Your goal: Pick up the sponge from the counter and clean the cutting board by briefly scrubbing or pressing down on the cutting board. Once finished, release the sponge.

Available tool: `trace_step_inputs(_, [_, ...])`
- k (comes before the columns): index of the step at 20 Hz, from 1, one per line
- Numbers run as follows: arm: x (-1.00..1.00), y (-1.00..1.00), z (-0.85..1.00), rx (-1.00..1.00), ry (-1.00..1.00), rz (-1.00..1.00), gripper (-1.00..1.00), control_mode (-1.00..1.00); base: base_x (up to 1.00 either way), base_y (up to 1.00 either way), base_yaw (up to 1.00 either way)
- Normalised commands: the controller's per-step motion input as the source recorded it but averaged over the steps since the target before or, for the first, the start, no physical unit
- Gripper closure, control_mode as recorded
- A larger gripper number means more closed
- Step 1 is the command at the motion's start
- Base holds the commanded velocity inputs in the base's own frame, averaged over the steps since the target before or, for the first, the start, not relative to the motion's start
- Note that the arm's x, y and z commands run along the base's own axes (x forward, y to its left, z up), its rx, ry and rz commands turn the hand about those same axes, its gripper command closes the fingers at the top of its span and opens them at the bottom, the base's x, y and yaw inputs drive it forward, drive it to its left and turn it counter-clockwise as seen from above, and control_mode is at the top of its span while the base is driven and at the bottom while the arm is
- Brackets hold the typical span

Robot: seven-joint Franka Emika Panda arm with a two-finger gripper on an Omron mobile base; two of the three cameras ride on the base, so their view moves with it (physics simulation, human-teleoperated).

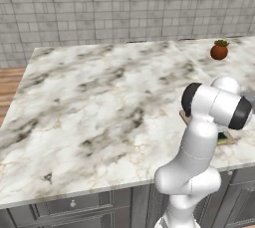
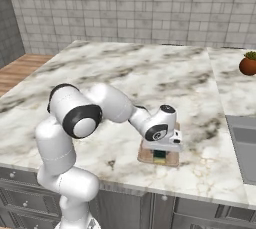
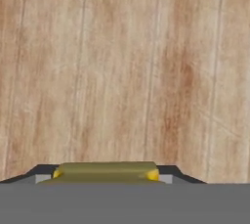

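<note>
1. Looking from the left base: veined white marble counter [image 1: 99, 102] with a round reddish plant pot [image 1: 219, 51] far back right. The arm's elbow hides most of the thin wooden board [image 1: 186, 118]; a dark green bit of sponge [image 1: 222, 136] peeks beside it.
2. Right base: gripper [image 2: 160, 156] points straight down on the board [image 2: 146, 156] near the counter's front edge, sponge [image 2: 159, 154] under the hand.
3. Hand view: pale streaked wood grain close up; sponge [image 3: 105, 171] clamped between the fingers, its long axis crossing the grain.

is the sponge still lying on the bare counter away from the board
No, the sponge sits in the pincer directly over the wooden cutting board.
</note>
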Motion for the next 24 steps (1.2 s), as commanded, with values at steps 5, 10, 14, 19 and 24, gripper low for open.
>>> trace_step_inputs(5, [-0.14, 0.48, 0.12, 0.0, 0.02, -0.07, 1.0, -1.0, 0.0, 0.0, 0.0])
trace_step_inputs(10, [-0.07, 0.89, 0.13, 0.0, 0.04, -0.08, 1.0, -1.0, 0.0, 0.0, 0.0])
trace_step_inputs(14, [-0.03, 0.92, 0.0, 0.0, 0.0, 0.0, 1.0, -1.0, 0.0, 0.0, 0.0])
trace_step_inputs(19, [0.04, 0.83, 0.0, 0.0, 0.0, 0.0, 1.0, -1.0, 0.0, 0.0, 0.0])
trace_step_inputs(24, [0.25, 0.52, -0.02, 0.0, 0.0, 0.0, 1.0, -1.0, 0.0, 0.0, 0.0])
